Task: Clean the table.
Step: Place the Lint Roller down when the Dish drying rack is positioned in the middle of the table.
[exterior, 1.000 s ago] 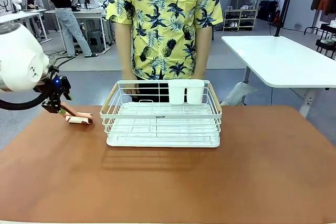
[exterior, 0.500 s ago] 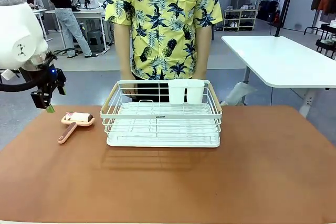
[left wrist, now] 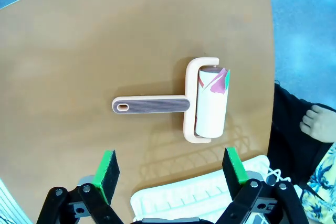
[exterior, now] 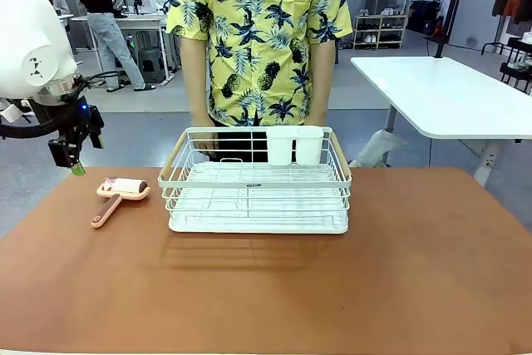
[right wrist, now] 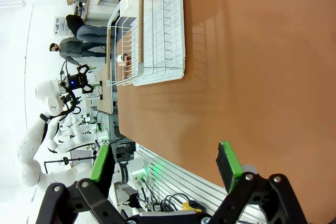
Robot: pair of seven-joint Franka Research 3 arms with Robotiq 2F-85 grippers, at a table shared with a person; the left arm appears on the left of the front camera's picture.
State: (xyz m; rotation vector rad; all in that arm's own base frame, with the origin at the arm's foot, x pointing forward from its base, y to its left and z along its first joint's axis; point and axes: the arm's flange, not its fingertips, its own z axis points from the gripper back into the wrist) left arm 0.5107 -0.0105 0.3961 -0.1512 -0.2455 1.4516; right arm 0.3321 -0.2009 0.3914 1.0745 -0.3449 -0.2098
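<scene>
The reddish-brown table [exterior: 266, 288] carries a pink lint roller [exterior: 116, 197] near its far left corner, lying flat with the handle pointing toward the near side. My left gripper [exterior: 73, 164] hangs above and left of it, open and holding nothing. In the left wrist view the lint roller [left wrist: 210, 103] lies straight ahead beyond the green pads [left wrist: 107, 169], apart from them. My right gripper [right wrist: 164, 163] is open over the table [right wrist: 252, 77], with nothing between its fingers.
A white wire dish rack [exterior: 258, 193] stands mid-table with two white cups [exterior: 295, 145] at its far rim. A person in a yellow patterned shirt [exterior: 262, 39] stands right behind it. A white-topped table [exterior: 449, 93] stands off to the right.
My left gripper let go of the lint roller and rose up and to the left. The roller now lies flat on the table with its handle toward the near side.
</scene>
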